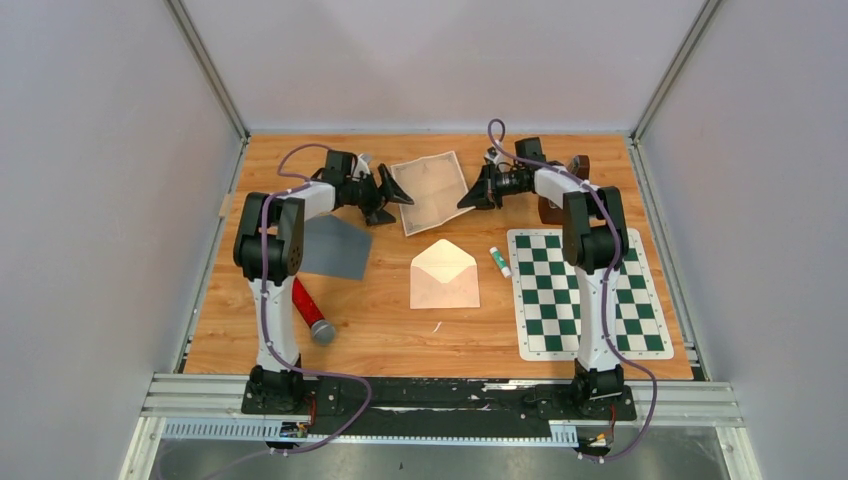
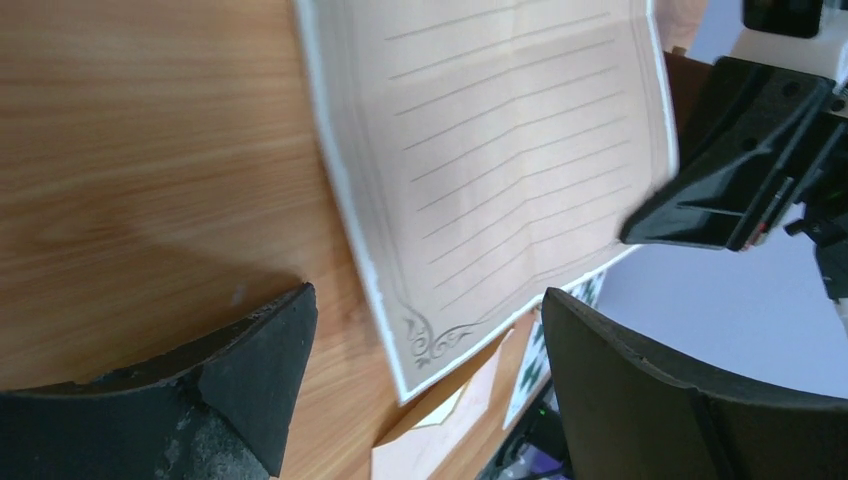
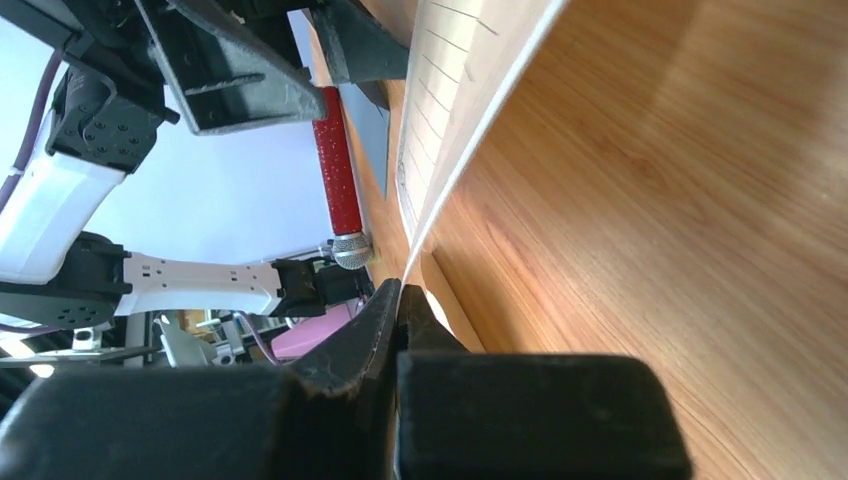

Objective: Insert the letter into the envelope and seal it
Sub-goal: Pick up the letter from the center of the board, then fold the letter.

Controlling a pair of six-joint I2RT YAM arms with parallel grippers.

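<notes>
Right fingers [image 3: 365,325] clenched the right edge of the thin, cream, lined letter [image 1: 432,190]; left fingers [image 2: 250,360] hung released beside its left edge above the wood-grain tabletop [image 1: 380,320].

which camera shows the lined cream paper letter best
The left wrist view: the lined cream paper letter fills the frame, ruled lines and corner ornament clear. The top external view shows the whole sheet but small. The right wrist view sees it nearly edge-on, its edge pinched by the right gripper.
</notes>
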